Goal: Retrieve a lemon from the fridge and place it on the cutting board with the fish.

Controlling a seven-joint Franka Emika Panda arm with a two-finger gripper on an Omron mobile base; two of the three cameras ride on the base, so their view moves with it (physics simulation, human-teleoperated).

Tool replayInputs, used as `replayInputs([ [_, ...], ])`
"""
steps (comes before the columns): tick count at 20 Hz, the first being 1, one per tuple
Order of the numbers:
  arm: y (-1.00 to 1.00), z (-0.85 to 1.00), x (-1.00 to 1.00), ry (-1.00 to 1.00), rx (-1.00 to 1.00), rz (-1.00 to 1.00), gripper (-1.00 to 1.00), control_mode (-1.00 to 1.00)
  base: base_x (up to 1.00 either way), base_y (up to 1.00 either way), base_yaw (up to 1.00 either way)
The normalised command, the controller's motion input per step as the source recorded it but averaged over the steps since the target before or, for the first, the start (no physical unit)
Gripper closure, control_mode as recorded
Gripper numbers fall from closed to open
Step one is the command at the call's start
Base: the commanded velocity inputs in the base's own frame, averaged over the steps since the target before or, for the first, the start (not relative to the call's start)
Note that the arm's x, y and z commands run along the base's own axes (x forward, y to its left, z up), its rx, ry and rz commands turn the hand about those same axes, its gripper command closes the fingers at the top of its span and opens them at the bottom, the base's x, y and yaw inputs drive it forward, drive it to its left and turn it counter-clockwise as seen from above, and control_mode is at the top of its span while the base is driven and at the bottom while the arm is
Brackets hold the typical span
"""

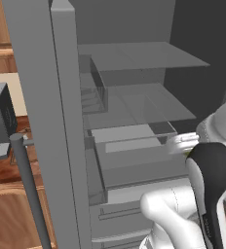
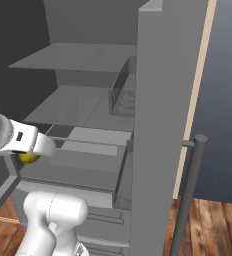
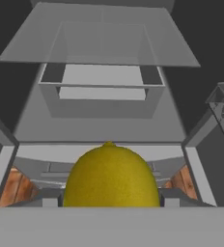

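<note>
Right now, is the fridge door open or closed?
Open. The fridge shows its bare shelves inside, and its door stands swung out edge-on, with the handle in front.

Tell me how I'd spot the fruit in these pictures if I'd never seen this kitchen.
Find the tall grey fridge standing with its doors open. In front of its lower shelves is the robot's white gripper, and the lemon sits between its fingers. It is the one bright-yellow round thing among grey shelves.
</note>
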Motion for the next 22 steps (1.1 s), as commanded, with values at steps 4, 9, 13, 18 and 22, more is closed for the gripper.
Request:
replayInputs([
  [4, -0.05, -0.01, 0.01, 0.10, 0.00, 0.00, 1.00, -1.00, 0.00, 0.00, 0.00],
  [9, -0.01, 0.00, 0.00, 0.01, 0.00, 0.00, 1.00, -1.00, 0.00, 0.00, 0.00],
  [13, 0.00, 0.00, 0.00, 0.00, 0.00, 0.00, 1.00, -1.00, 0.00, 0.00, 0.00],
  [18, 0.00, 0.00, -0.08, 0.00, 0.00, 0.00, 1.00, 1.00, -0.14, 0.00, 0.00],
  [22, 0.00, 0.00, 0.00, 0.00, 0.00, 0.00, 1.00, 1.00, -0.47, 0.00, -0.01],
])
